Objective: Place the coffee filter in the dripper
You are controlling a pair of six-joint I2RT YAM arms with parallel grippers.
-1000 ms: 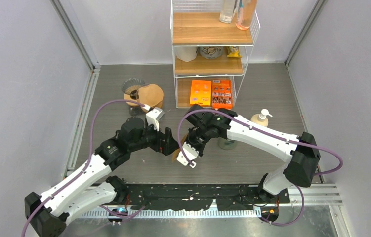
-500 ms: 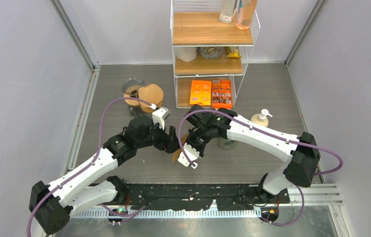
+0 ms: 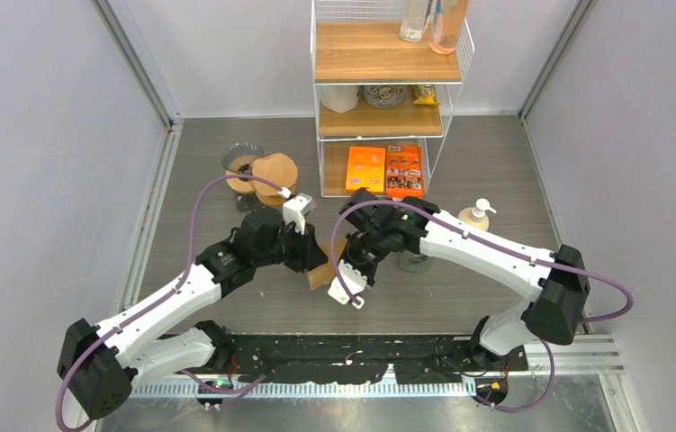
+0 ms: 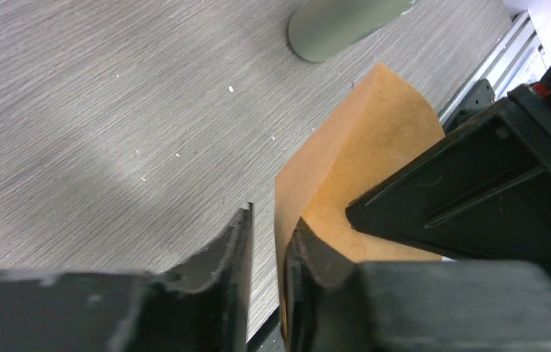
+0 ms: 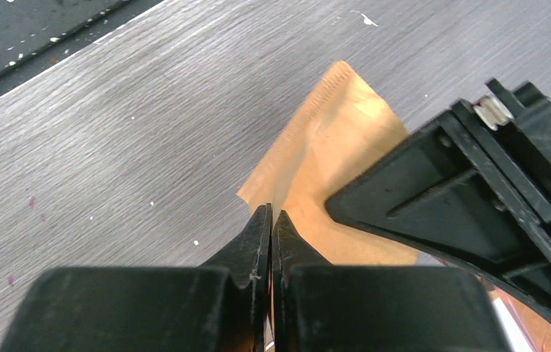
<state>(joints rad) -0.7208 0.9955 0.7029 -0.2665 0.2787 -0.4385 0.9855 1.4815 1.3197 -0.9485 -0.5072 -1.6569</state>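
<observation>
Over the last second the left gripper (image 4: 266,248) has advanced rightward to the coffee filter (image 4: 360,154), which is held above the middle of the table (image 3: 226,297). The right gripper (image 5: 271,220) pinches the filter at one edge (fingers pressed together on the paper). The left fingers are slightly spread, with one filter edge apparently inside the gap and not yet clamped, so a handover or an opening of the folded cone is the likely next step. The dripper (image 3: 242,155) stands well apart at the far left.

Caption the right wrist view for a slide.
Right gripper shut on the brown paper coffee filter above the grey wood-grain table, left gripper alongside.
</observation>
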